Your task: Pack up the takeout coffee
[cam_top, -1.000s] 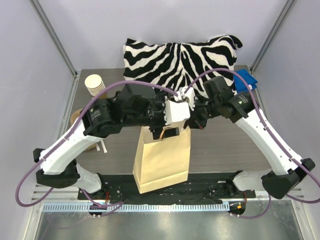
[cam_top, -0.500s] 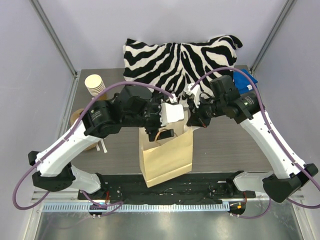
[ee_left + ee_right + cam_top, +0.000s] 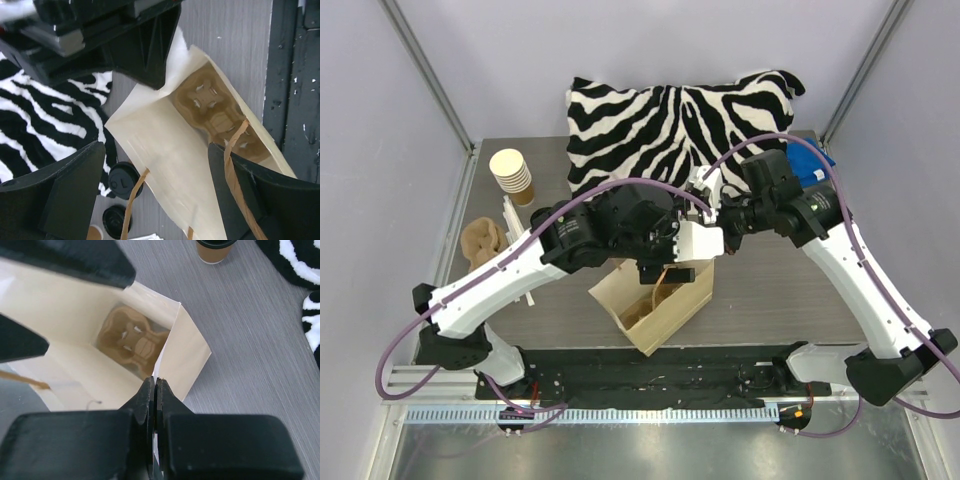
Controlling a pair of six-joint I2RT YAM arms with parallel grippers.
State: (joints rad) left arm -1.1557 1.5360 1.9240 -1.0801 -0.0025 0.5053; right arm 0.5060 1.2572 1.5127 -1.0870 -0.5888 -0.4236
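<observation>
My right gripper (image 3: 155, 384) is clenched, its two flat black fingers pressed together on the thin folded rim of the paper bag (image 3: 186, 354). The bag is a cream, matte, crisply creased sack whose mouth gapes into a rough rectangle. My left gripper (image 3: 156, 156) is spread wide, its blunt black fingers (image 3: 55, 195) standing on either side of that mouth and gripping nothing; whether they brush the paper I cannot tell. In the bag's bottom lies a moulded pulp cup carrier (image 3: 129, 342), brown and fibrous, with rounded wells and slit tabs. A twisted brown paper-cord handle (image 3: 234, 165) curls up from the bag's edge beside one finger of my left gripper. The takeout coffee (image 3: 215, 252), a small kraft-brown paper cup under a round black lid, stands upright on the grey wood-grain table (image 3: 250, 340). It is outside the bag, beyond its far corner, near the plush zebra-striped pillow (image 3: 680, 115). From above, the bag sits skewed to the table's edge under both my wrists, and my arms hide the cup.
</observation>
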